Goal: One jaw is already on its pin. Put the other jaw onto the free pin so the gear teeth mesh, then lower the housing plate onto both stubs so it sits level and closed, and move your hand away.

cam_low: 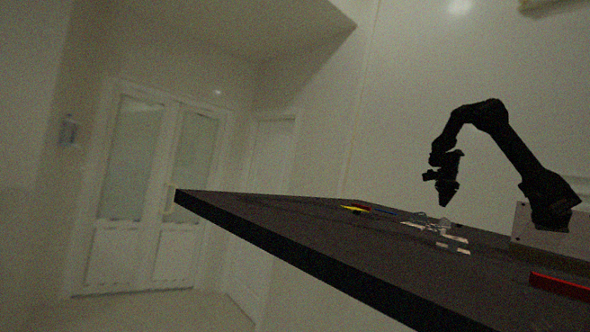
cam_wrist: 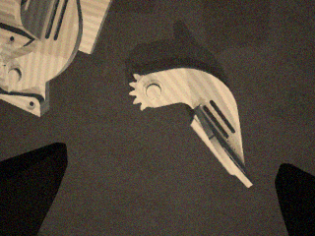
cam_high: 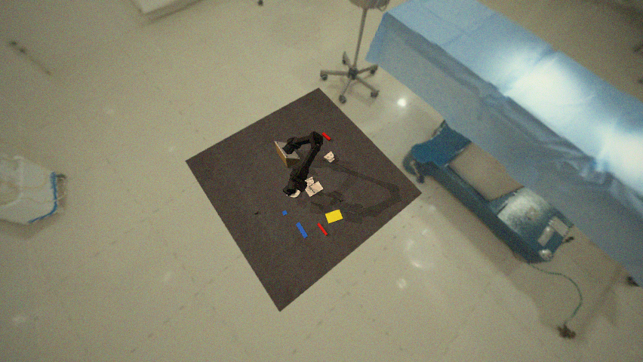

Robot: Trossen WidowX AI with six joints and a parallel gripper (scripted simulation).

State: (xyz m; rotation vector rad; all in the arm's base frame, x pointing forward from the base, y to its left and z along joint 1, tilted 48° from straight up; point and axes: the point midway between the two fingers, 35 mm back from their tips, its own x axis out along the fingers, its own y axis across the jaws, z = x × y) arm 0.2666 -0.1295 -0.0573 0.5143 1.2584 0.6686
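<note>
The loose cream jaw (cam_wrist: 211,88) (cam_high: 295,194) lies on the table, its gear teeth and round pin hole toward the left in the wrist view. My gripper (cam_wrist: 174,166) (cam_low: 443,205) is open and empty, above the table, with the jaw between and beyond its fingers in the wrist view. The base plate (cam_high: 315,189) (cam_wrist: 95,25) stands beside it, with the mounted jaw (cam_wrist: 66,49) partly cut off at the upper left of the wrist view. The free pin cannot be made out clearly. A small pale piece (cam_high: 330,156) (cam_low: 453,248), apparently the housing plate, lies apart.
A yellow block (cam_high: 333,216), a blue bar (cam_high: 301,230), a red bar (cam_high: 322,229) and a small blue block (cam_high: 284,213) lie on the dark table (cam_high: 278,278). Another red bar (cam_high: 326,136) (cam_low: 567,288) lies near the arm's base.
</note>
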